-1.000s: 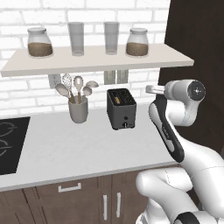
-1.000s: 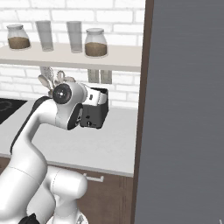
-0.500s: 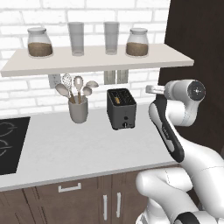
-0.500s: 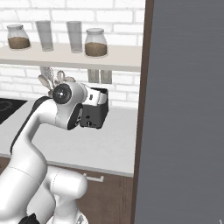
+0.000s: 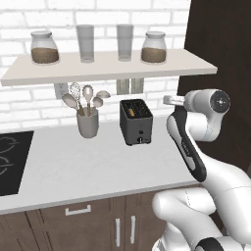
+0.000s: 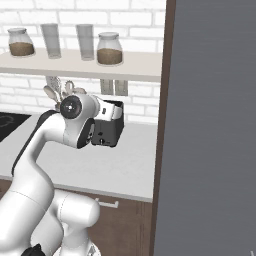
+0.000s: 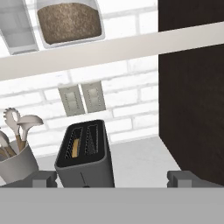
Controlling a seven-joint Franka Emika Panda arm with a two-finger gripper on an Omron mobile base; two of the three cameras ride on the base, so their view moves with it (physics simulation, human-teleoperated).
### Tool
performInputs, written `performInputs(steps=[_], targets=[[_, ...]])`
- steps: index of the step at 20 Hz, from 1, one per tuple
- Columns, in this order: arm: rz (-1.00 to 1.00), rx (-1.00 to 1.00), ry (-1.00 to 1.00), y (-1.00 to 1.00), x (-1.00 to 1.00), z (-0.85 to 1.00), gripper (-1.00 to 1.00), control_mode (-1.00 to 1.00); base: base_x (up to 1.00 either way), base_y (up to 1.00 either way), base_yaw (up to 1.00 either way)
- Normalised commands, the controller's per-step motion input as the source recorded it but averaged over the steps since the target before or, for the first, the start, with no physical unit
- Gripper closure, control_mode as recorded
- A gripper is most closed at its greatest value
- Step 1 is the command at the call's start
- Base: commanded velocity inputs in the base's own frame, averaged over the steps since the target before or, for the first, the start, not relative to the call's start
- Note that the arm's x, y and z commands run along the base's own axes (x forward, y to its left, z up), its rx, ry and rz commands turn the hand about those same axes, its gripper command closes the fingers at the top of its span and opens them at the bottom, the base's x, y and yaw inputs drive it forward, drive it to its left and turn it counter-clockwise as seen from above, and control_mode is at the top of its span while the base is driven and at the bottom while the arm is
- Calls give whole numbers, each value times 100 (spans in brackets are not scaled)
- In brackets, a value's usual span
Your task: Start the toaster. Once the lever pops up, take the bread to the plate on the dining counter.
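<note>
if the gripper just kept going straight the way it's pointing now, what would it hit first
Most likely the toaster. The open gripper aims toward the counter's back wall, and in the hand view the toaster sits low and left of center between its fingertips. Depth is unclear; it could pass just right and reach the brick wall.

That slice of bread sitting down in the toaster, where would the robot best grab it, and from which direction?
Probably by its top edge, coming straight down from above. The bread stands upright in one slot of the toaster, so its top edge is the reachable part, and little of it shows above the slot for now. The fingers would close across its flat faces. The gripper is open, short of the toaster.
</note>
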Motion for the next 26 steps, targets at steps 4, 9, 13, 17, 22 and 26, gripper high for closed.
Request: performInputs(steps=[4, 9, 13, 17, 22, 26], targets=[[0, 0, 0, 0, 0, 0, -100, -100, 0, 0, 0], [0, 0, 0, 0, 0, 0, -100, -100, 0, 0, 0], [0, 0, 0, 0, 0, 0, -100, -100, 0, 0, 0], [0, 0, 0, 0, 0, 0, -100, -100, 0, 0, 0], [0, 0, 0, 0, 0, 0, -100, -100, 0, 0, 0], [0, 0, 0, 0, 0, 0, -100, -100, 0, 0, 0]])
